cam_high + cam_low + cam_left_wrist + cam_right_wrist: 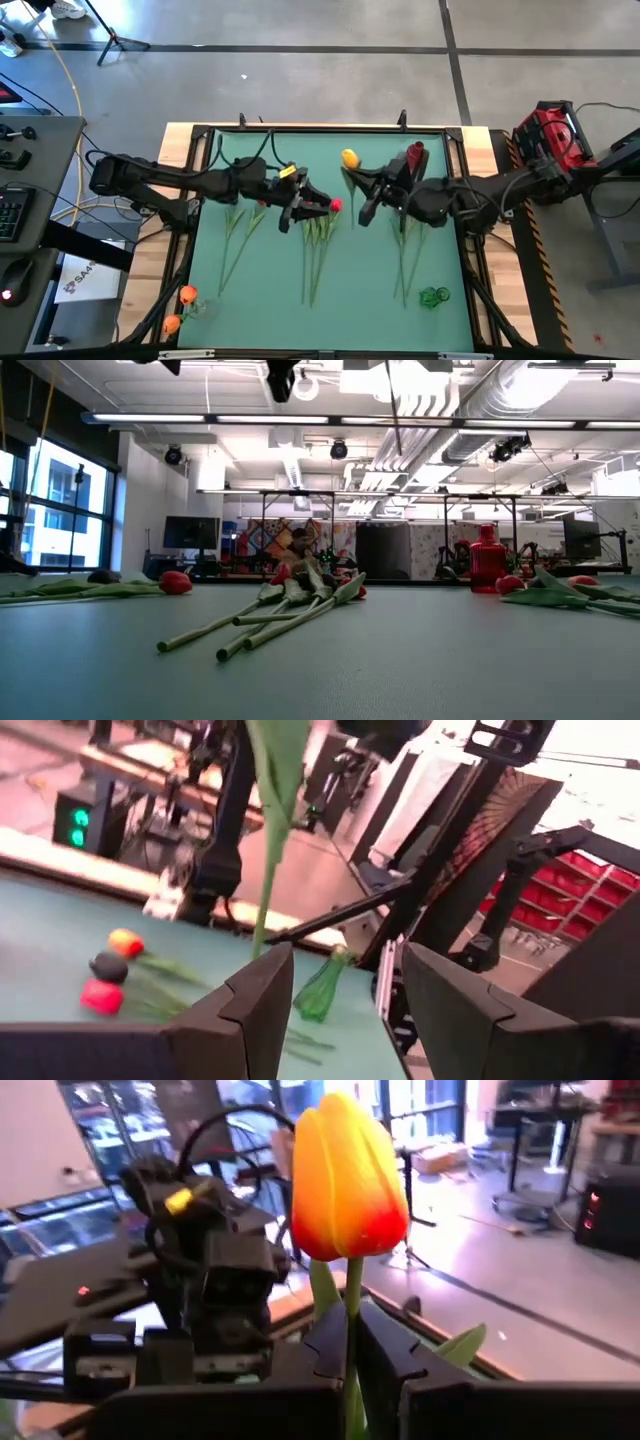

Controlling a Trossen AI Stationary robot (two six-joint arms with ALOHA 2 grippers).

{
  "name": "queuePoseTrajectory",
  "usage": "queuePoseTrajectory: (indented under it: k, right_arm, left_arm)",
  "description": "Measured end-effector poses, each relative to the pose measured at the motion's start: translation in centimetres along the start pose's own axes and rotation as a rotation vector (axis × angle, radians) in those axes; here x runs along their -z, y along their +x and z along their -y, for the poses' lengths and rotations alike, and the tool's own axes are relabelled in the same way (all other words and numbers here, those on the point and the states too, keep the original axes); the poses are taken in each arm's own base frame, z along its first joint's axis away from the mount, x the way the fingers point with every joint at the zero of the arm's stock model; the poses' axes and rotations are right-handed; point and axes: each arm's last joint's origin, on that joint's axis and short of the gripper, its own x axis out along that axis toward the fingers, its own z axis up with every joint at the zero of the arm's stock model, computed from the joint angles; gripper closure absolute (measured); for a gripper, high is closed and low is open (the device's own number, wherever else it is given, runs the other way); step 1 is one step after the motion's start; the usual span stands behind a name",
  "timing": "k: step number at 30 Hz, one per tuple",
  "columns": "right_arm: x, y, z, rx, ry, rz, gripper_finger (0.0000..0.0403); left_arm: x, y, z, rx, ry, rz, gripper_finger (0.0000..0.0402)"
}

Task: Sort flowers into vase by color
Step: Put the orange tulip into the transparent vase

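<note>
The right pincer [352,1355] pinches the thin green stem of an orange-yellow artificial tulip [347,1175], its bud standing just above the fingertips. Facing it close by, the left pincer [345,1010] is spread, with the same tulip's green stem [275,840] hanging beyond it.

You are working in a robotics lab in an open industrial hall. Overhead run exposed ducts [440,405] and strip lights [250,420] on a bare ceiling; the floor [300,90] is polished concrete marked with dark tape. Past the table's [330,290] far edge stand monitors [190,532] and more framed rigs, with a keyboard [10,210] on a desk beside it.
</note>
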Motion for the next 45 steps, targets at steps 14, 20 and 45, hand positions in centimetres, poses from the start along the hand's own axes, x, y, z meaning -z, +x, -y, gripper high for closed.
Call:
queuePoseTrajectory:
  k: [14, 20, 45]
  right_arm:
    - [0.3, 3.2, -0.9, -0.222, -0.015, 0.045, 0.0403]
    - [0.3, 3.6, -1.1, -0.234, -0.004, 0.076, 0.0403]
    - [-0.1, 3.5, 0.1, -0.203, 0.136, 0.035, 0.0314]
  left_arm:
    - [0.0, 0.4, 0.2, -0.048, -0.034, 0.059, 0.0222]
    - [0.0, 0.3, 0.5, -0.013, -0.03, 0.05, 0.0238]
    - [-2.1, -4.7, 2.5, -0.21, 0.185, -0.003, 0.0401]
